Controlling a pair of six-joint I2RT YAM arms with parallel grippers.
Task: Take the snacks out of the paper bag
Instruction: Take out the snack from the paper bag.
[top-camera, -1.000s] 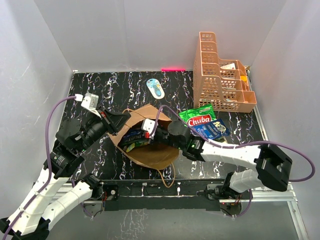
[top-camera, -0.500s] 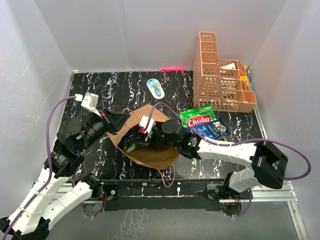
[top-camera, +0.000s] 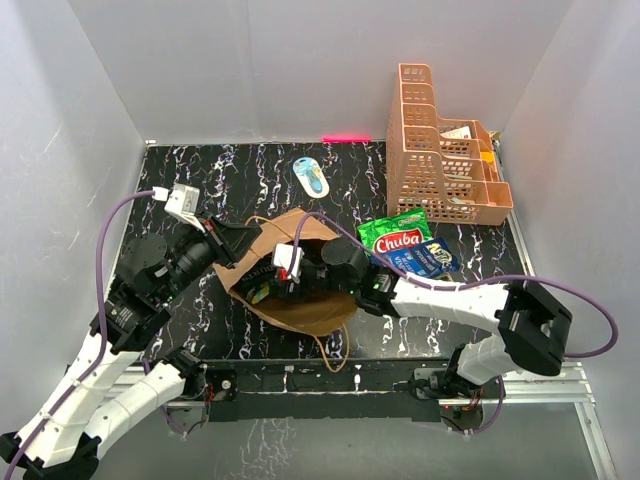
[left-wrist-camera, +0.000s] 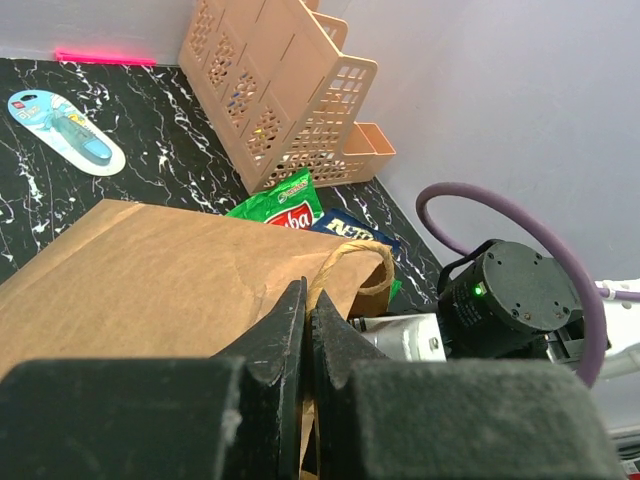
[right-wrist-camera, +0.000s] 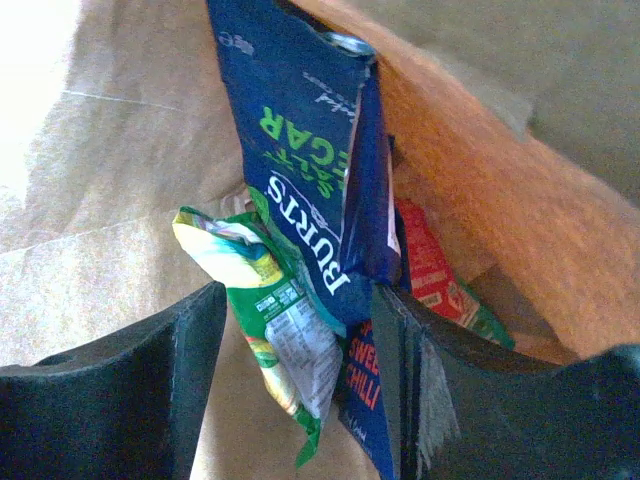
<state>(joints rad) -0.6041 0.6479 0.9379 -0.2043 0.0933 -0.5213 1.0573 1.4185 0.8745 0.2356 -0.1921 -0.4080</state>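
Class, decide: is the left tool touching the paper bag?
Touching. The left wrist view shows the left tool shut on the paper bag, with the bag's cord handle pinched between its fingers.

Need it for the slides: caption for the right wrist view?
Open jaws inside the paper bag, a blue Burts packet and a green packet between them.

An orange plastic lattice basket (top-camera: 440, 150) stands at the far right corner of the black, white-veined bench (top-camera: 200, 170), with a few small items in its compartments. A blue-and-white oval pack (top-camera: 311, 176) lies flat near the back edge, left of the basket.
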